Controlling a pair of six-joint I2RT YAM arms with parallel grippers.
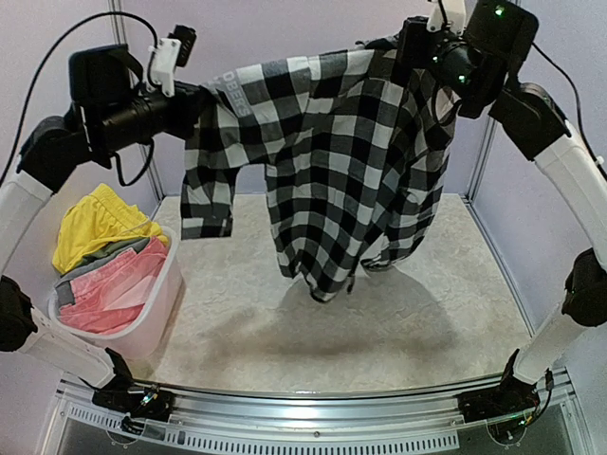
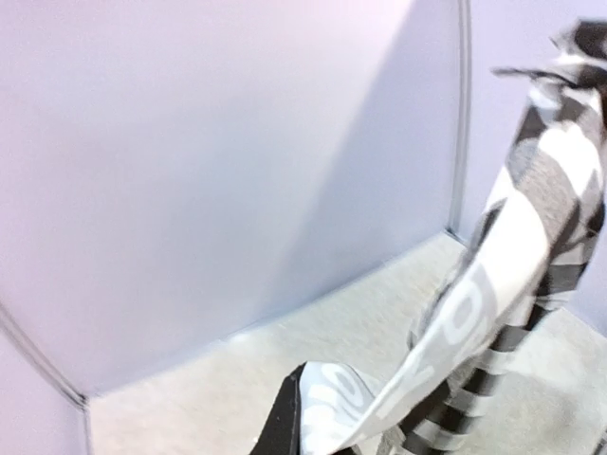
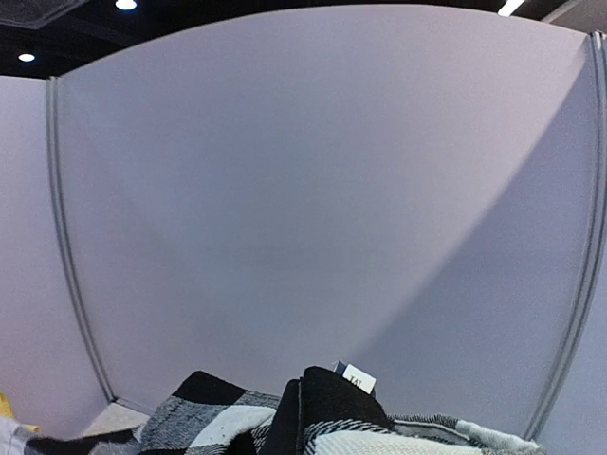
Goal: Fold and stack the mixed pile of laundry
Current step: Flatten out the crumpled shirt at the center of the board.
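Shirt [image 1: 332, 161], soft checked cloth, hangs pinched by left tool [image 1: 196, 104], right tool [image 1: 410, 49].

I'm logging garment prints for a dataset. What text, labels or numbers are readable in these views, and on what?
"OBERS", uncertain and with its start hidden: white lettering on the checked shirt, top view.
Large white letters on the same shirt, left wrist view: too distorted to read.
Small white tag on the shirt, right wrist view: print too small to read.
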